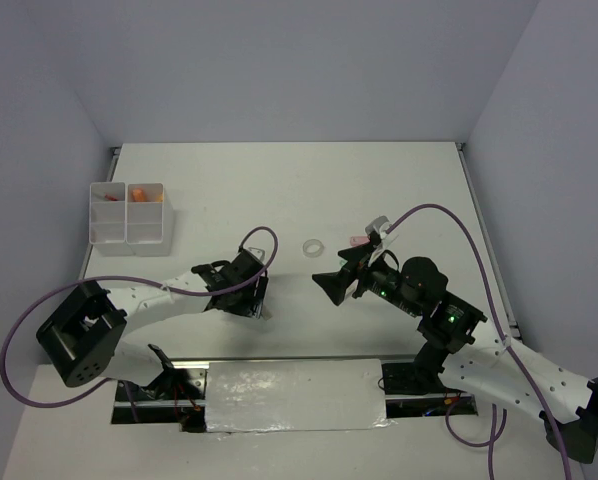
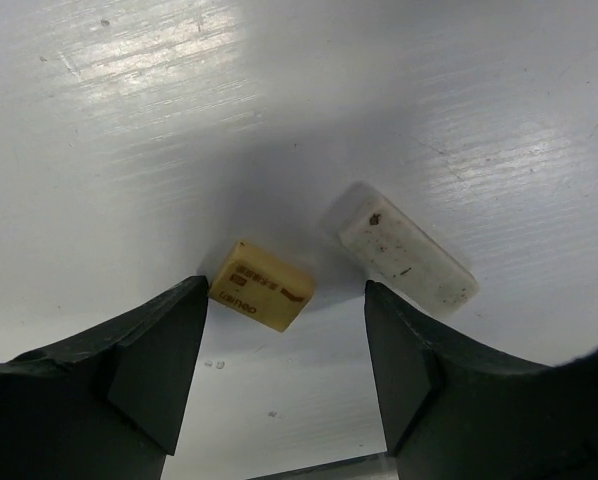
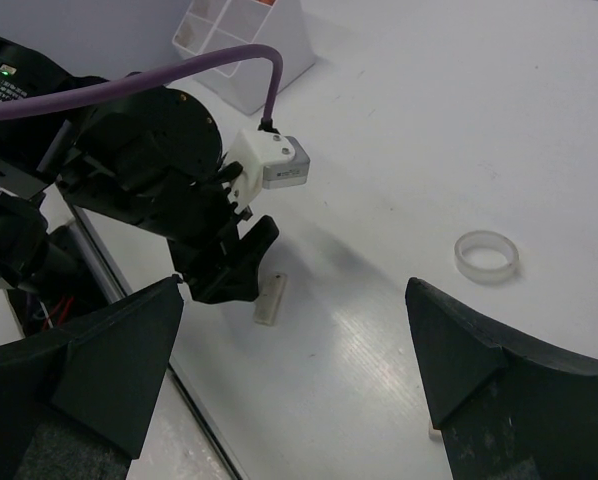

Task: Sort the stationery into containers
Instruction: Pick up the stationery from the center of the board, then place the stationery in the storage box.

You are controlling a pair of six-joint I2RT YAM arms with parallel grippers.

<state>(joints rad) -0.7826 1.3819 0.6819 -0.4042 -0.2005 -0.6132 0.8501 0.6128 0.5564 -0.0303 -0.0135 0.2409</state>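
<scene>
Stationery left on the table [image 1: 279, 190] includes a clear tape ring [image 1: 314, 245] lying flat near the middle. Left of the ring and nearer the arm bases, the left gripper [image 2: 285, 330] points down at the surface with its jaws spread. A tan eraser [image 2: 261, 285] lies between its fingertips and touches neither that can be seen. A white eraser [image 2: 399, 247] rests just beside the tan one, tilted, in front of the other finger.

Just on the near side of the ring, the right gripper [image 3: 294, 300] hangs wide open and holds nothing. A pink item [image 1: 357, 240] lies just right of the ring. Well apart to the ring's left stands the white divided box [image 1: 144, 236], with an orange marker [image 1: 139, 192] in one far compartment.
</scene>
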